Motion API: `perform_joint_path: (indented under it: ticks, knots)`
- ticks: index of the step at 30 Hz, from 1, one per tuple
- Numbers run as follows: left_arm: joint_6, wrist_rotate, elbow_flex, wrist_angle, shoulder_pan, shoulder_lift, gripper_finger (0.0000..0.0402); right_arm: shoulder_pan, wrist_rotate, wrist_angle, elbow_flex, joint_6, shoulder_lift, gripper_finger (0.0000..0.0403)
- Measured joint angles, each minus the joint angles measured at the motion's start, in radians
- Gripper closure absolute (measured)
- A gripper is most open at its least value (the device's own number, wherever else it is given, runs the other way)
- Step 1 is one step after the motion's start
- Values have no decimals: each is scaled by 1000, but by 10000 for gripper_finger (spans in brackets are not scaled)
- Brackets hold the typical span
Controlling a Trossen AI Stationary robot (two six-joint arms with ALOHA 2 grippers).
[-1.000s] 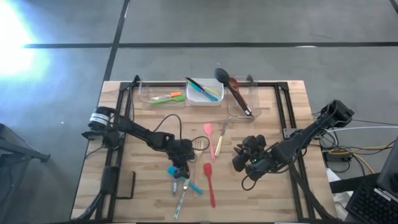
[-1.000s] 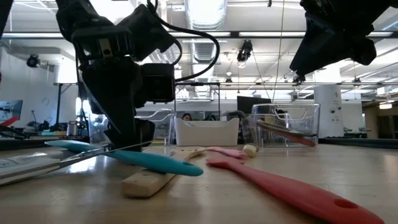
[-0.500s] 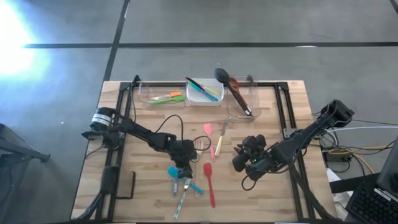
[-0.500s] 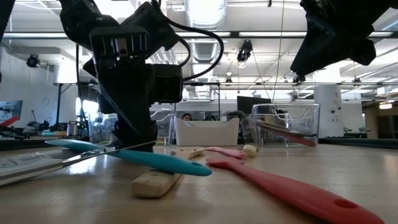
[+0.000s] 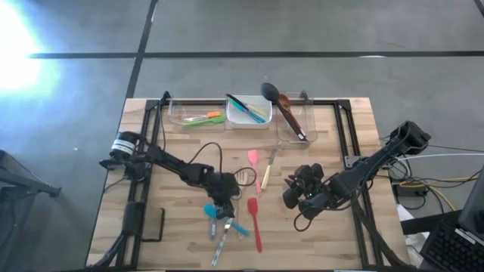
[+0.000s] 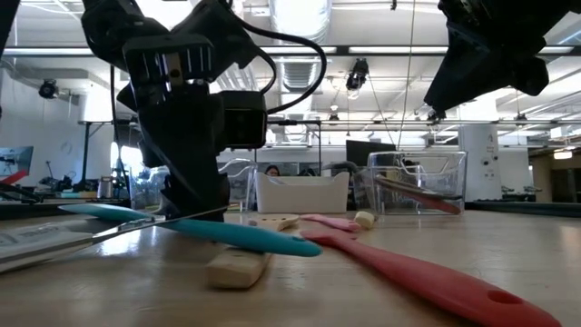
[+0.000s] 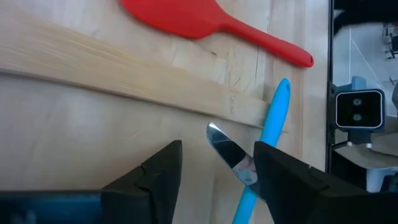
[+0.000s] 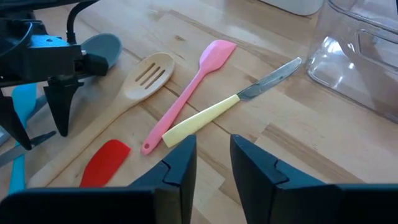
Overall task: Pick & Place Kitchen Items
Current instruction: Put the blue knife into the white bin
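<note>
A: The left gripper (image 7: 214,171) has its dark fingers (image 7: 155,171) spread, holding nothing. Best advice?

B: Lower straight and centre before closing. The shiny metal knife blade (image 7: 229,152) lies between the tips, nearer one; the slim blue handle (image 7: 268,134) runs just beside it, crossing the flat pale wooden handle (image 7: 124,71).

A: And the right gripper (image 8: 212,165)?

B: Waiting above the table (image 8: 323,134), fingers narrowly parted, empty.
</note>
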State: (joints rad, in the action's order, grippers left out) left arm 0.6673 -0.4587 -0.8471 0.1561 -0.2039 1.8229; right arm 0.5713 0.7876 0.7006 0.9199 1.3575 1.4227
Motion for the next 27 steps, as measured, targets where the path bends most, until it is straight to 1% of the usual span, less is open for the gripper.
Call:
perform_joint_path:
  ticks: [7, 15, 20, 27]
  knots:
    - [8, 8, 0, 8, -2, 0, 250, 0, 0, 0, 0, 0, 0, 311]
    - [20, 4, 2, 39, -2, 1, 339, 0, 0, 0, 0, -3, 0, 325]
    - [11, -52, 1, 72, 0, 2, 389, 0, 0, 0, 0, -3, 0, 323]
    - [-3, -108, 2, 77, 13, 2, 397, 0, 0, 0, 0, -4, 0, 314]
